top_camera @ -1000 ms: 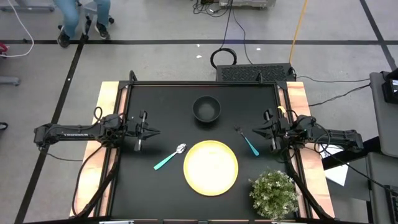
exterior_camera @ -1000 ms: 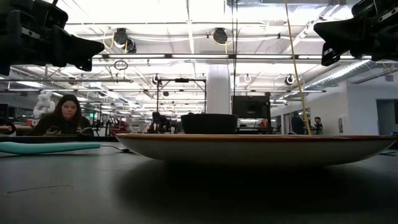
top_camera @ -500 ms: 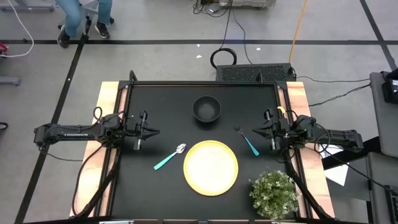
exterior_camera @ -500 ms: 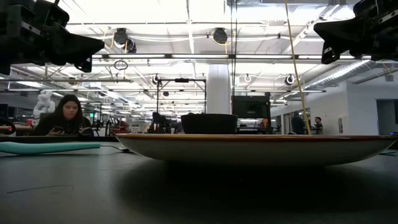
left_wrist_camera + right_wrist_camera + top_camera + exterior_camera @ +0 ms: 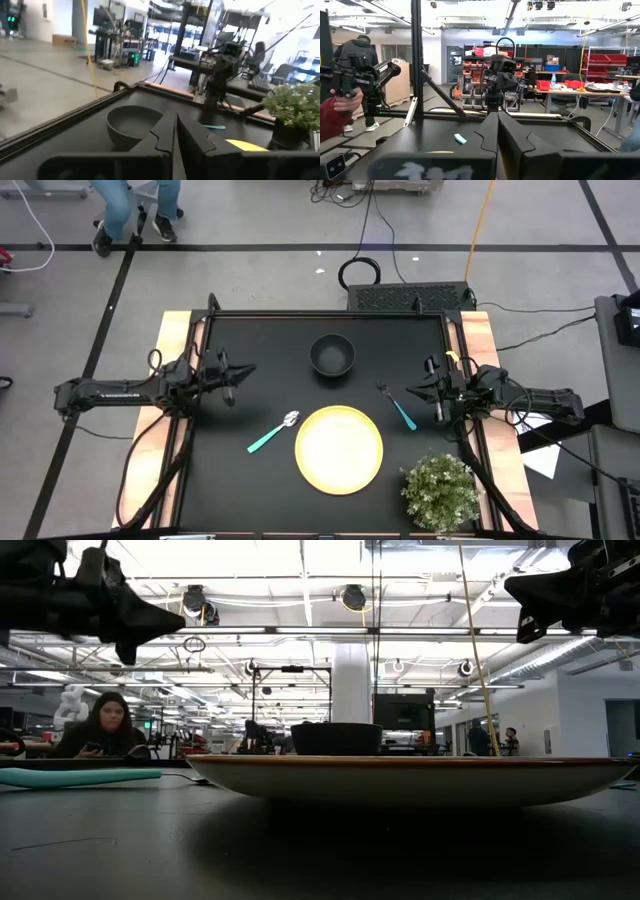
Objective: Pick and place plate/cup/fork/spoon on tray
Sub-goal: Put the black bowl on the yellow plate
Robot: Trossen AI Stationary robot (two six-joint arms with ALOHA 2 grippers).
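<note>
The tray (image 5: 339, 448) lies flat on the table (image 5: 260, 340), ahead of and between my two grippers, toward the table's near edge; nothing sits on it. In the low view its rim (image 5: 410, 780) fills the middle of the picture.

The spoon (image 5: 273, 432) lies just beside the tray on my left gripper's side, apart from the rim, its silver head pointing at the tray. It is nearer to my left gripper (image 5: 243, 371) than anything else, a little forward and inward of the fingertips.

The fork (image 5: 397, 406) lies on the other side of the tray, just in front of my right gripper (image 5: 410, 391), tines pointing roughly toward the cup.

The cup (image 5: 332, 354) stands upright behind the tray, well apart from it, about midway between my grippers. My left wrist view shows it straight past my fingers (image 5: 165, 132).

My left gripper hangs above the table's left edge, pinched together with nothing in it. My right gripper hangs at the right edge, fingers (image 5: 517, 137) pressed together, also empty.

A potted plant (image 5: 439, 490) stands at the near right corner, beside the tray.
</note>
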